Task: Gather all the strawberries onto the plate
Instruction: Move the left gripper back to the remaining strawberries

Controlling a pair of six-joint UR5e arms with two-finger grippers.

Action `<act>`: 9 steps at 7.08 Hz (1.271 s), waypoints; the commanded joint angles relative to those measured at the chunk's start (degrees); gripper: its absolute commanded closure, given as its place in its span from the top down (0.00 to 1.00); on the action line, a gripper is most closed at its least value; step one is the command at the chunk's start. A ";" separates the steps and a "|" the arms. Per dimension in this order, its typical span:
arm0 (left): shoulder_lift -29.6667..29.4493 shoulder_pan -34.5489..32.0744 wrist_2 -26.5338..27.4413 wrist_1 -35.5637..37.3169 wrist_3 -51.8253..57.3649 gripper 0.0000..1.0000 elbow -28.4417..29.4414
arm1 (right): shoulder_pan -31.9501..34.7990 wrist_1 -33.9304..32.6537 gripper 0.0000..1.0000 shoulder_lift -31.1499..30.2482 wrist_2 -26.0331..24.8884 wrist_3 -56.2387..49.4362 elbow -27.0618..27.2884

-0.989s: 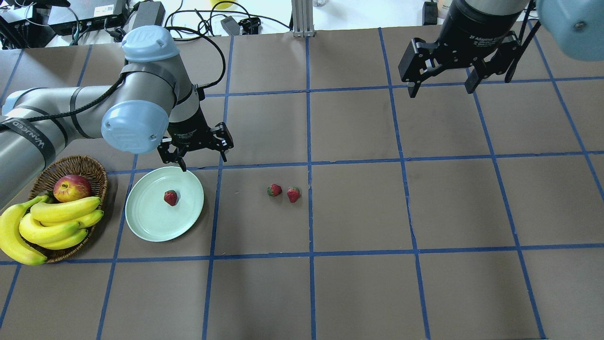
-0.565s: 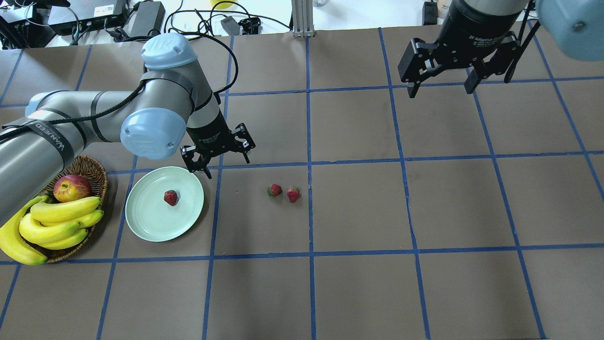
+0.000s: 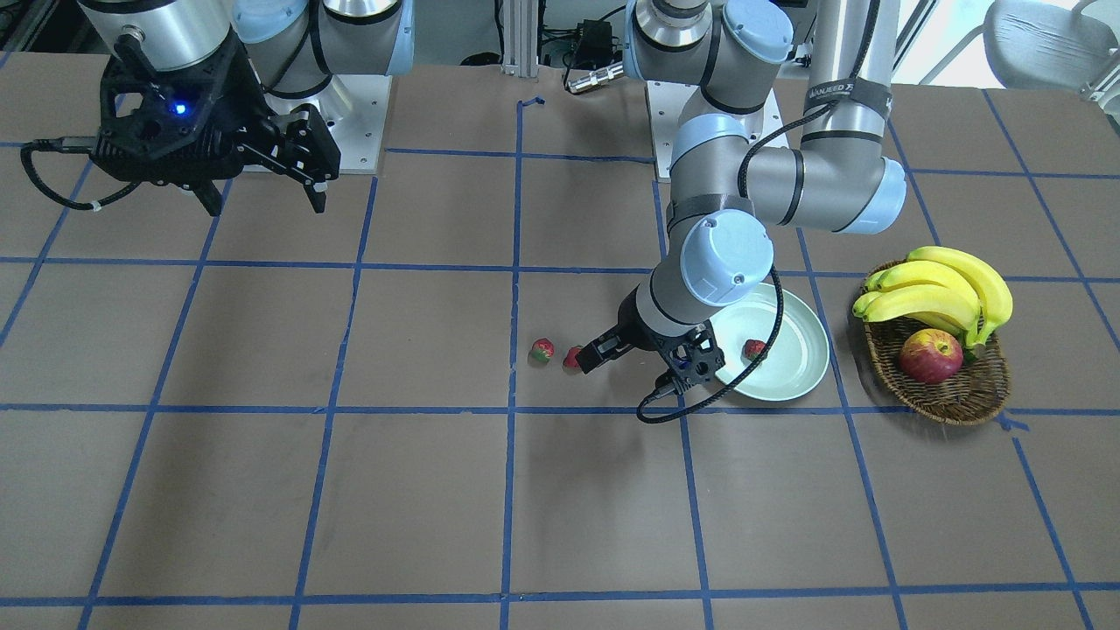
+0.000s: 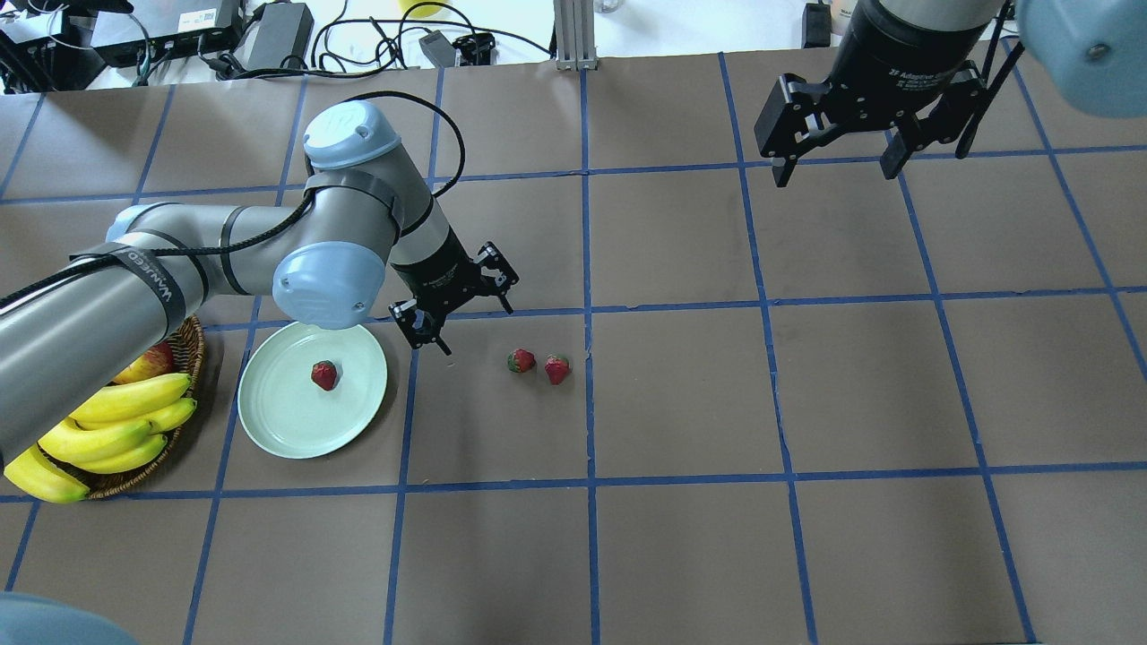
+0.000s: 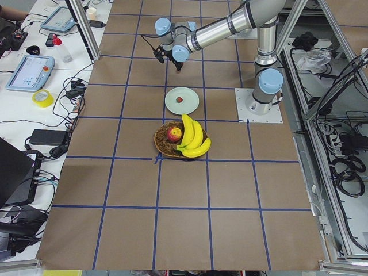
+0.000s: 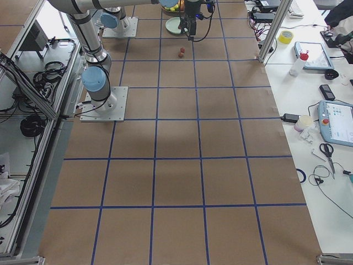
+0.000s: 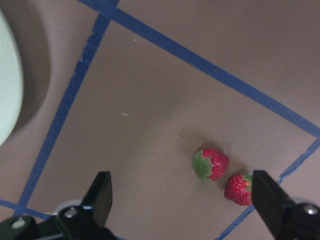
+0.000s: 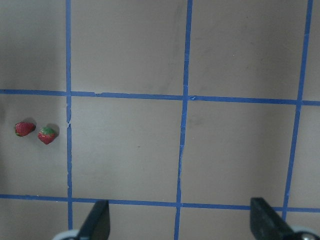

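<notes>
- Broadly, a table (image 4: 681, 555) covered in brown paper and gridded with blue tape (image 4: 589, 430) is shown. A white bench (image 5: 17, 115) along its far edge is laden with a tablet (image 5: 30, 72) and a yellow tape roll (image 5: 42, 98).
- A mint-green plate (image 4: 278, 425) is set toward the left, just right of a wicker basket (image 3: 954, 401) in which bananas (image 3: 945, 293) and an apple (image 3: 930, 356) are held.
- One strawberry (image 4: 323, 374) is seen on the plate, right of its middle. Which way it points cannot be told.
- Two more strawberries are laid on the bare paper, well right of the plate and just beside each other.
- The left berry (image 4: 521, 361) is laid on its side, long axis roughly left to right, green cap toward the plate and red tip toward its neighbour.
- The right berry (image 4: 557, 368) is turned with its cap to the far side, away from the robot.
- The left gripper (image 4: 475, 327) is held over the paper between the plate and the pair, fingers spread, nothing held.
- The right gripper (image 4: 838, 175) is hung high at the far right, jaws wide apart and empty.
</notes>
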 commanded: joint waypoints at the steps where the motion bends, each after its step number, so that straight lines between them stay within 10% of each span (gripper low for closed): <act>1: -2.33 -1.18 -0.62 1.13 -4.56 1.00 -0.79 | 0.00 0.08 1.00 0.00 0.19 0.00 0.00; 6: -5.77 -2.41 -0.71 2.89 -7.74 1.00 -1.23 | 0.00 -0.01 1.00 0.00 0.27 0.00 0.00; 9: -5.77 -2.94 -2.73 2.62 -8.09 0.83 -1.57 | 0.00 -0.01 1.00 0.00 0.27 0.08 -0.08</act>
